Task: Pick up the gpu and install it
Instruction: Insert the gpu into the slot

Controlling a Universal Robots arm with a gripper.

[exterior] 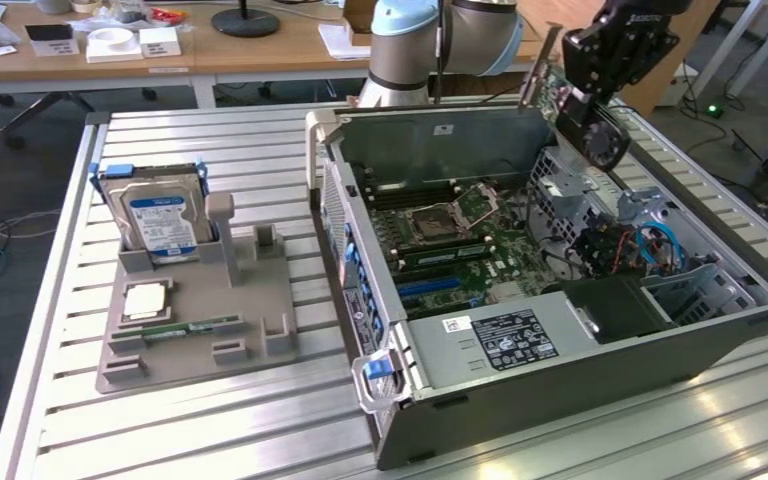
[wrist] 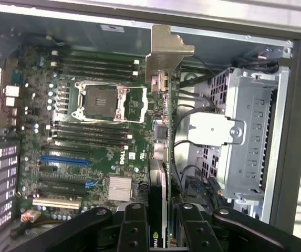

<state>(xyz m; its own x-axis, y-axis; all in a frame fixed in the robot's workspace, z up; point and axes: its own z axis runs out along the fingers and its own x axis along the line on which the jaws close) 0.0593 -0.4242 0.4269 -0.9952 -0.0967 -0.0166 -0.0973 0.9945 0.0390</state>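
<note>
Clenching the gpu (exterior: 598,135) edge-on, the hand (wrist: 163,218) hung over the open computer case (exterior: 558,345) at about one o'clock from the motherboard (exterior: 451,230), silver bracket (wrist: 167,50) leading, likely to keep the card's edge free for a slot.

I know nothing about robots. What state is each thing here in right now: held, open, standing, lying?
gpu: gripped, held over the case, not in any slot.
gripper: shut on the gpu.
computer case: lying on its side, side panel off, open.
hard drive: standing upright in the grey holder.
memory stick: standing on its long edge in the grey holder.
blue slot: empty.
</note>
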